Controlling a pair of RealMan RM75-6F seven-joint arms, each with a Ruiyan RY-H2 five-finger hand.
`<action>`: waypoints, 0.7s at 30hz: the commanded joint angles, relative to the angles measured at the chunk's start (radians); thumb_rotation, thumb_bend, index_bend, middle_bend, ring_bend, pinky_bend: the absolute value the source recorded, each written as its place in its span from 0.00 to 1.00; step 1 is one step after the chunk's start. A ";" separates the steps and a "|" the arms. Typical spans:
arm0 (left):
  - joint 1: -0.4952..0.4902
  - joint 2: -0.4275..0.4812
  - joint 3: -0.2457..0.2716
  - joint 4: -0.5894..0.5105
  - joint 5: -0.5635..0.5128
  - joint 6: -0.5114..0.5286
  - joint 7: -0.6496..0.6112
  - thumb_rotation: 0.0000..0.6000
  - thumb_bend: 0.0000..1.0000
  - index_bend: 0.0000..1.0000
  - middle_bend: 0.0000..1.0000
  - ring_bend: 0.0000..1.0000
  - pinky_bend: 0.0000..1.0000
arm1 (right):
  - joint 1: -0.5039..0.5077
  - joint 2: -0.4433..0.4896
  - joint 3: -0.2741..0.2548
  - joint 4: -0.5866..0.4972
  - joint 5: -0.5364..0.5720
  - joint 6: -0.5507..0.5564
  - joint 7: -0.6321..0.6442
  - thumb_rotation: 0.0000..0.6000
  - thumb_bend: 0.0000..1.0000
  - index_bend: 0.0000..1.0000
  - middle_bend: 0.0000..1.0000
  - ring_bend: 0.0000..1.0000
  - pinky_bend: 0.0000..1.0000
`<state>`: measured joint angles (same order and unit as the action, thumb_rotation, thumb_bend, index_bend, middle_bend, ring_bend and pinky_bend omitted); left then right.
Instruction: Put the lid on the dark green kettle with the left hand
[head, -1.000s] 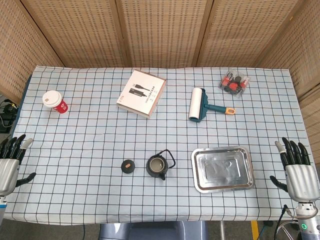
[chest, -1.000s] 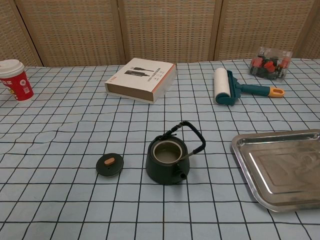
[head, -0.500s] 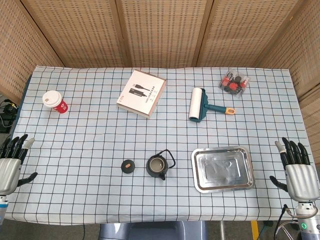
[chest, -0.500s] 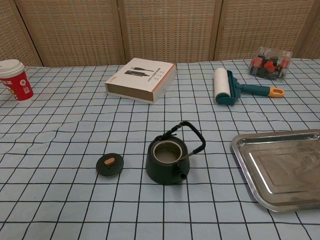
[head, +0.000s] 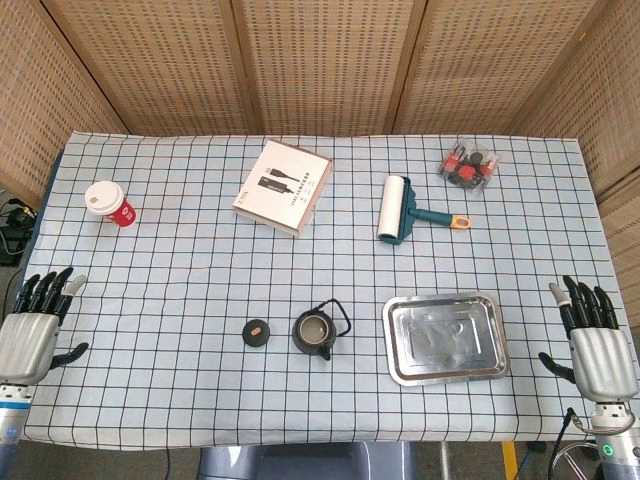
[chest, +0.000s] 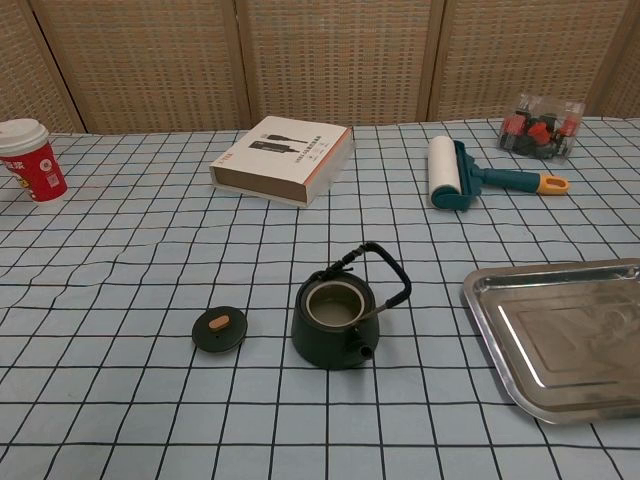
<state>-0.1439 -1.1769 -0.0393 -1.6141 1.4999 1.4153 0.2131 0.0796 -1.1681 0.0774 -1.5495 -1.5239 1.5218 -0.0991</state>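
The left robot hand (head: 32, 330) has shifted slightly inward toward the bench (head: 180, 390) since the earlier frame, fingers spread and empty; the right robot hand (head: 592, 345) is unchanged, likewise splayed and empty. Near edge: round dark lid (chest: 220, 328) with tan knob, lying flat just left of the open dark green kettle (chest: 338, 325), bail handle raised. To the right, a shiny steel tray (chest: 560, 340). Farther back: red paper cup (chest: 33, 160), flat white box (chest: 283, 157), teal lint roller (chest: 455, 171), and a clear container (chest: 541, 127) of red pieces. Nothing lies between left robot hand and lid.
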 joint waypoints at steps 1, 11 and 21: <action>-0.036 -0.013 -0.007 -0.021 -0.011 -0.050 0.052 1.00 0.22 0.23 0.00 0.00 0.00 | 0.003 0.006 0.001 -0.002 0.009 -0.012 0.006 1.00 0.04 0.02 0.00 0.00 0.00; -0.167 -0.089 -0.033 -0.118 -0.072 -0.231 0.270 1.00 0.22 0.24 0.00 0.00 0.00 | 0.006 0.027 0.013 -0.004 0.042 -0.034 0.055 1.00 0.04 0.02 0.00 0.00 0.00; -0.284 -0.242 -0.048 -0.153 -0.216 -0.376 0.496 1.00 0.18 0.24 0.00 0.00 0.00 | 0.006 0.052 0.025 -0.003 0.073 -0.051 0.120 1.00 0.04 0.02 0.00 0.00 0.00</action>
<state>-0.4016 -1.3864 -0.0798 -1.7624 1.3141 1.0633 0.6780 0.0851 -1.1185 0.1010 -1.5534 -1.4543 1.4734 0.0169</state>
